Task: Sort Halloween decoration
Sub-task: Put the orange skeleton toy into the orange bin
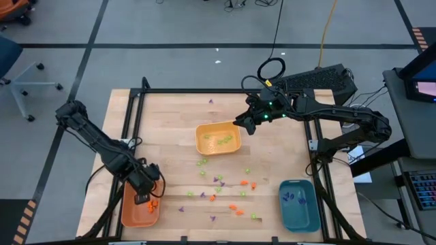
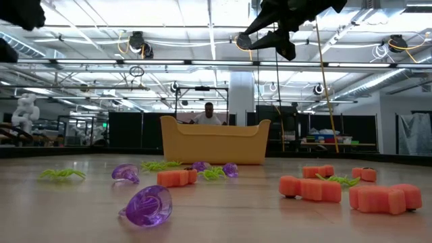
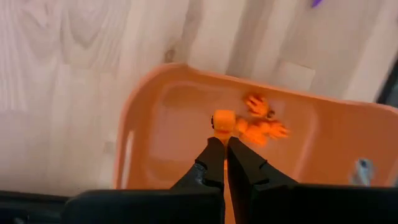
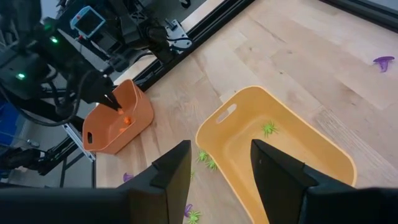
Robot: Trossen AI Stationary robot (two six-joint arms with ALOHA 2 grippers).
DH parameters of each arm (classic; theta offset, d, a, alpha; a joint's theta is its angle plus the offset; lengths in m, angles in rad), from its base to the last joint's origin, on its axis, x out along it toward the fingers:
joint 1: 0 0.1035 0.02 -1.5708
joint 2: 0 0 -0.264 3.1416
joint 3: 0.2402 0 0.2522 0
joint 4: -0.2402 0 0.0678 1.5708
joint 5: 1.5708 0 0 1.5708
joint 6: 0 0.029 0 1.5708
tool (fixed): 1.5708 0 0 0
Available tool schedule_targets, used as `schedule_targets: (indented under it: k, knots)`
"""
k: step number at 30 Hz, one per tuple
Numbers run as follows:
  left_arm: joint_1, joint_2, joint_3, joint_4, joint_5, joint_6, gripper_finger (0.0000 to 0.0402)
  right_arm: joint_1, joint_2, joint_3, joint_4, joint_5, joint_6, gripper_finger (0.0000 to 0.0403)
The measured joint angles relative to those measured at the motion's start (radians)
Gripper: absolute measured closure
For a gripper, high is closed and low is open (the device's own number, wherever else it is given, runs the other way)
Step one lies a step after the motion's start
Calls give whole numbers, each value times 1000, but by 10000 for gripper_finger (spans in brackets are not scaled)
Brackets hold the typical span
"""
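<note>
Gripping one orange piece point(image 3: 222, 120) over the orange tray point(image 3: 149, 118), left gripper point(image 3: 219, 148) closed; right gripper point(image 4: 221, 163) open, above yellow tray point(image 4: 214, 124).

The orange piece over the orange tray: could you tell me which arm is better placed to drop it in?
Left. Its end effector is shut on the orange piece directly above the orange tray; the right end effector hovers open over the yellow tray.

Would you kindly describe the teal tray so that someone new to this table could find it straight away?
Start at the wooden table and go to its near corner on the right arm's side. The teal tray lies there, lengthwise, with a few purple pieces inside. It is the only blue-green tray; the yellow tray sits mid-table and the orange tray at the opposite near corner.
</note>
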Motion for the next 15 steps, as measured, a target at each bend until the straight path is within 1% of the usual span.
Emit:
schedule_targets:
  k: [6,9,12,15]
  knots:
    - [0,1,-62,98,-2,-3,400,0,0,0,0,0,18,248]
    - [0,1,-62,98,-2,-90,393,0,0,0,0,0,27,248]
    - [-4,1,-62,90,15,-130,367,0,0,0,0,0,27,248]
    - [-5,0,-62,69,36,-195,328,0,0,0,0,0,32,248]
